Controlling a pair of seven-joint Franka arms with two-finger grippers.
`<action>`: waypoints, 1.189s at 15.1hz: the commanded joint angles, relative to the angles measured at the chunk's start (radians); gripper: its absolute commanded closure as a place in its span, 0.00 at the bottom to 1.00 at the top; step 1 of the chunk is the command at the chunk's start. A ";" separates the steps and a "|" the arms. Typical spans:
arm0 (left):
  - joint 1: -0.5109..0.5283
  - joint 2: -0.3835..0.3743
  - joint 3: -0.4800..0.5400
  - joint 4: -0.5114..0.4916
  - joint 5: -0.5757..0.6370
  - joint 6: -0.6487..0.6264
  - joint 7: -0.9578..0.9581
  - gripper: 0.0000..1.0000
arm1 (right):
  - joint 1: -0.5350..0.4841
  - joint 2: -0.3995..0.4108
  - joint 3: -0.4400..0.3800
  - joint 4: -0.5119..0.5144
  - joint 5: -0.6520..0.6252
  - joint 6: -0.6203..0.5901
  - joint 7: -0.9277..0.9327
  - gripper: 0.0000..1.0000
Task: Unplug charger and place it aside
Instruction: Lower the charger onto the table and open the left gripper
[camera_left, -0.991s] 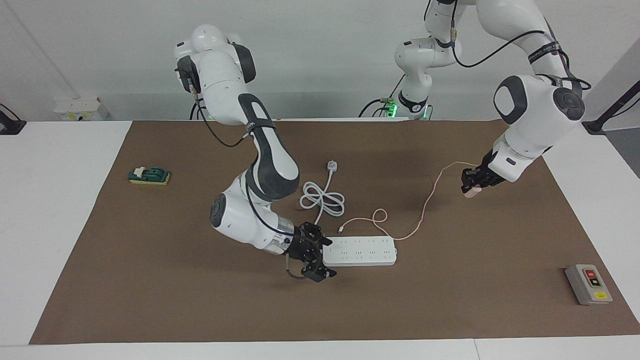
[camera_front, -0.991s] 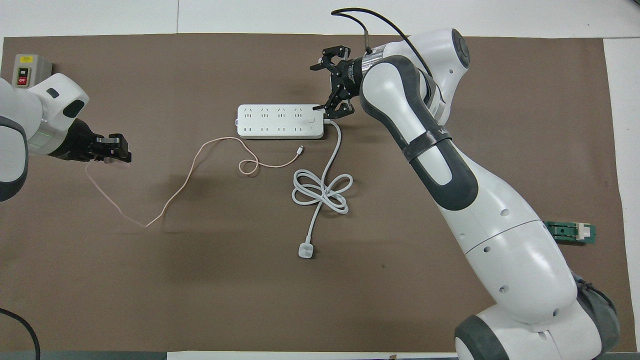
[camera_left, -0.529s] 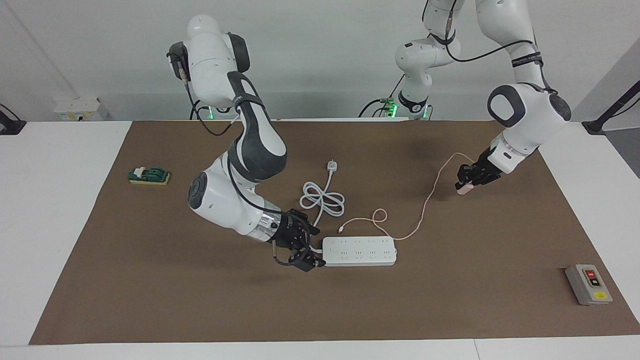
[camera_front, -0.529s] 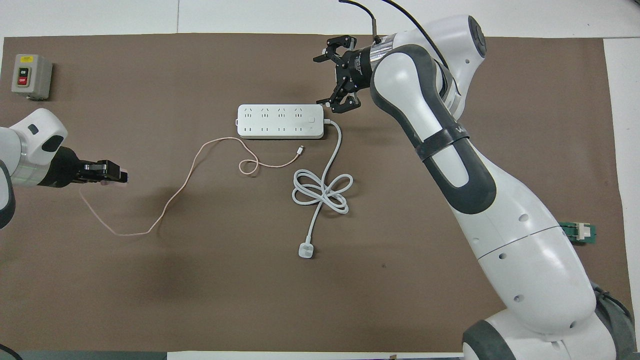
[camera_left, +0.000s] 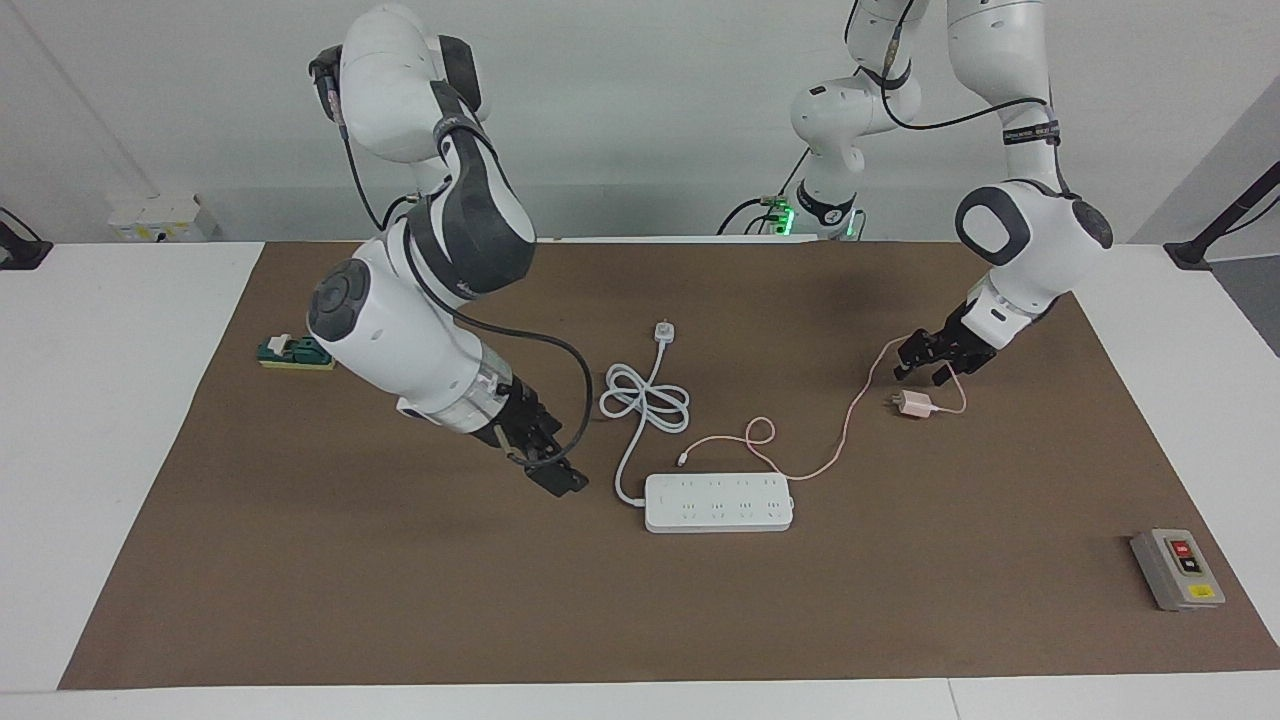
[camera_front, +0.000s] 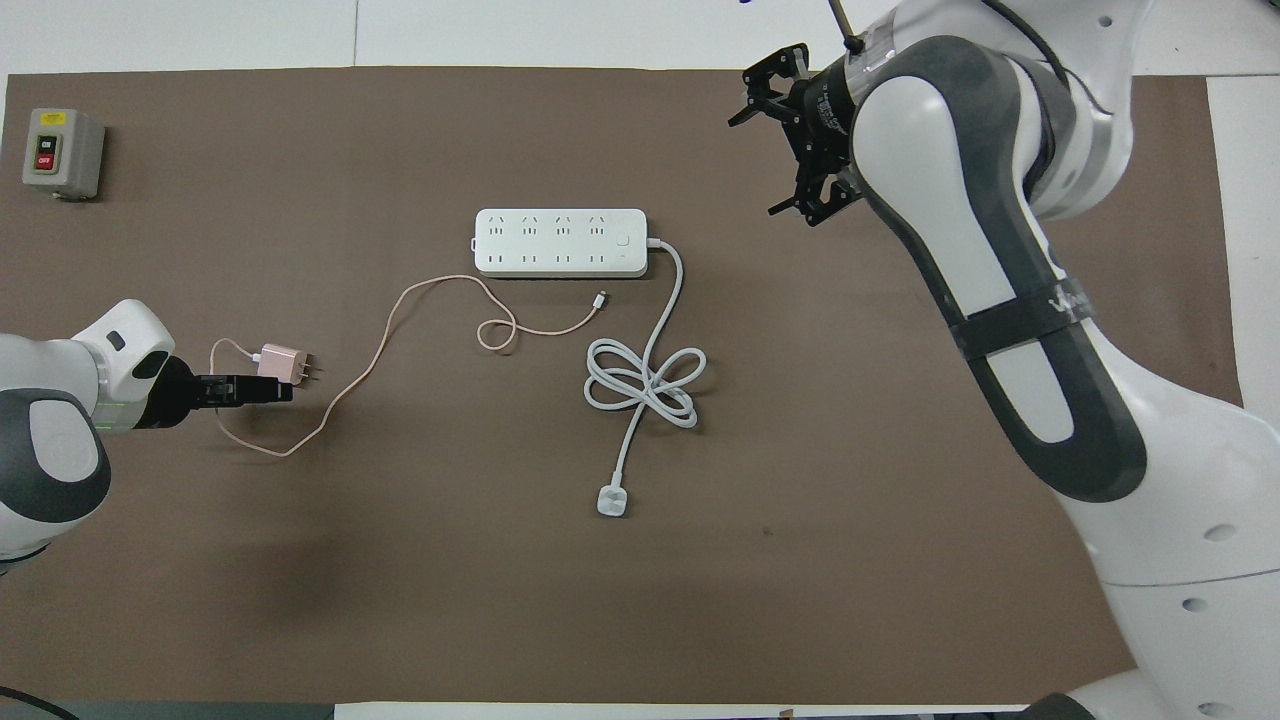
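- Brown mat (camera_left: 300, 600) covers a white table; pale wall at the robots' end.
- Charger (camera_left: 911, 404) lies free on the mat toward the left arm's end of the table, well apart from the power strip (camera_left: 718, 502) and nearer to the robots than it. No finger touches it.
- Orientation: the charger rests on a side, prongs level and aimed toward the strip's end of the table; body-to-prong axis runs roughly along the table's length. Its pink cable (camera_left: 850, 410) leaves the other face, loops back, then trails to a small coil just beside the strip; the free connector lies on the mat.
- Progress, as judged: unplugging done, charger set aside. Only arm retreat appears left.
- Left gripper (camera_left: 922, 360) hovers low, just beside the charger on the robots' side, fingers apart, holding nothing.
- Right gripper (camera_front: 790, 140) is raised over bare mat toward the right arm's end, clear of the strip, fingers spread wide, empty.
- Also present: white cord (camera_left: 645, 398) coiled beside the strip, grey switch box (camera_left: 1177, 568), green block (camera_left: 297, 351).
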 joint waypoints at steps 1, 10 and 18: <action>0.028 -0.035 -0.003 -0.014 -0.022 0.000 0.064 0.00 | -0.050 -0.072 0.007 -0.044 -0.059 -0.072 -0.176 0.00; 0.066 -0.023 0.012 0.496 0.254 -0.590 -0.153 0.00 | -0.123 -0.172 0.007 -0.046 -0.338 -0.231 -0.883 0.00; -0.081 -0.047 -0.005 0.724 0.497 -0.747 -0.648 0.00 | -0.168 -0.325 0.005 -0.136 -0.481 -0.270 -1.253 0.00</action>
